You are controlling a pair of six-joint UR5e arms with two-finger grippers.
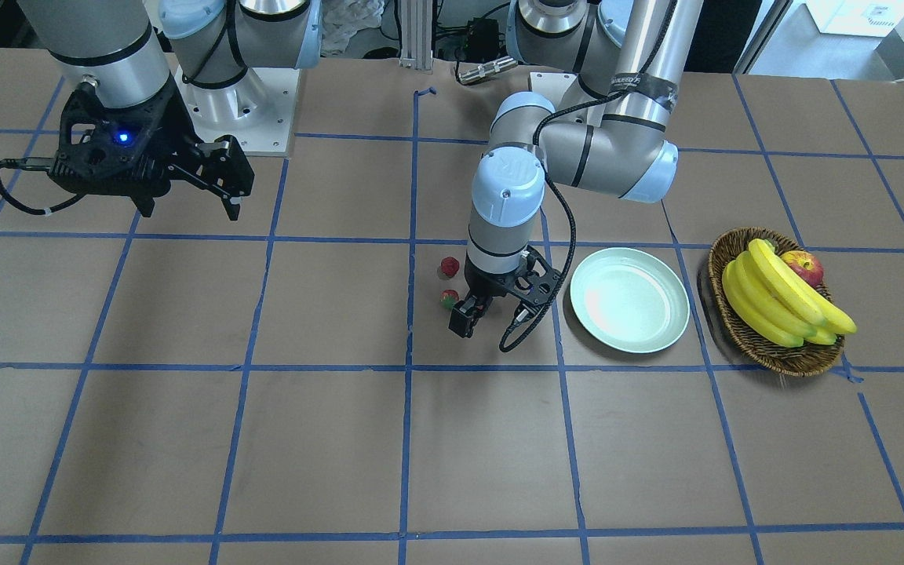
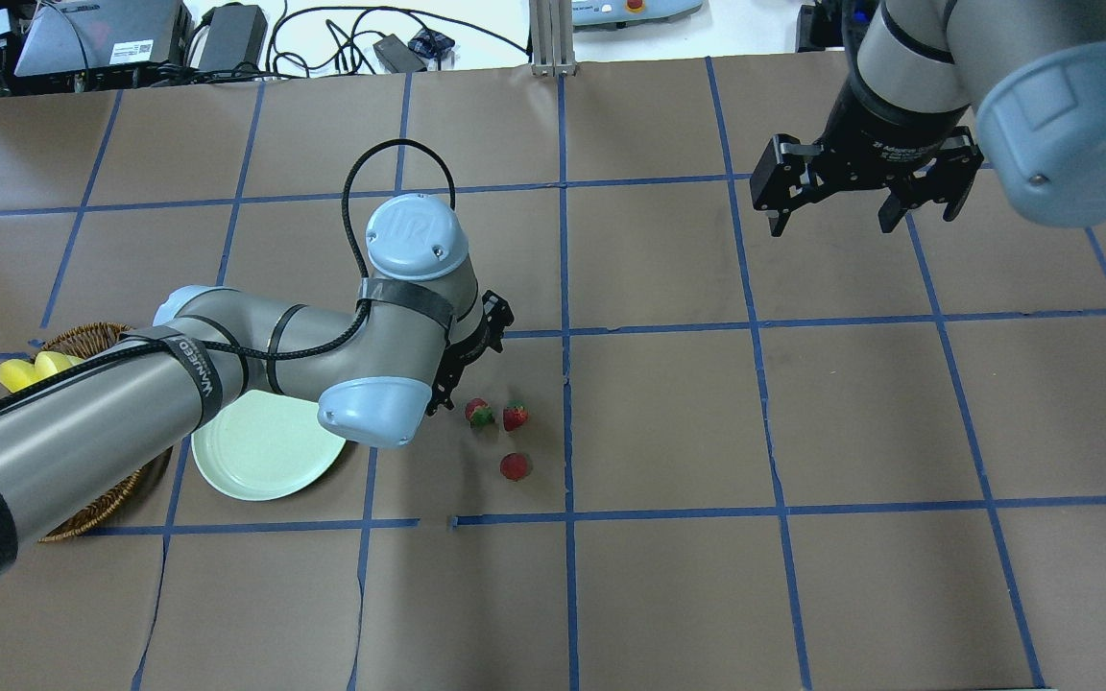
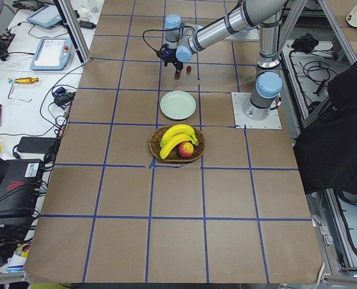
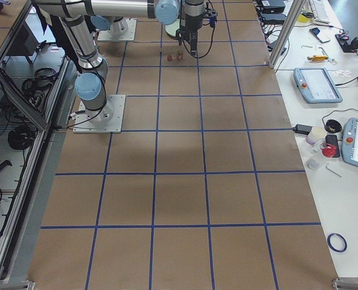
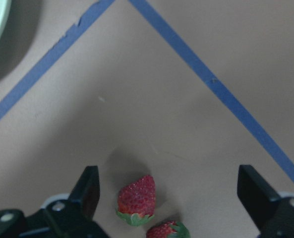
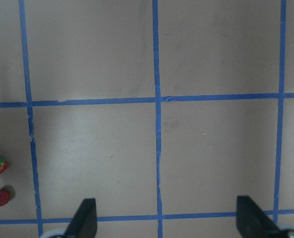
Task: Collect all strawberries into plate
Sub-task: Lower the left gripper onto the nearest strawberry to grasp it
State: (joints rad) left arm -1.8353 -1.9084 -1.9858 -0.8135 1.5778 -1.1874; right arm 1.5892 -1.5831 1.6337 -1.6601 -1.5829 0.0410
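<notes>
Front view: the left gripper hangs low just beside the plate. Overhead: 3 strawberries lie on the counter near the plate, none on it; the right gripper hovers well apart from the plate. Left wrist: fingers spread apart, 2 of the strawberries between them. Right wrist: fingers spread apart too.

The left gripper hangs low just beside 2 strawberries, the plate near its other side, a basket of bananas beyond, the right gripper well apart, fingers spread.
</notes>
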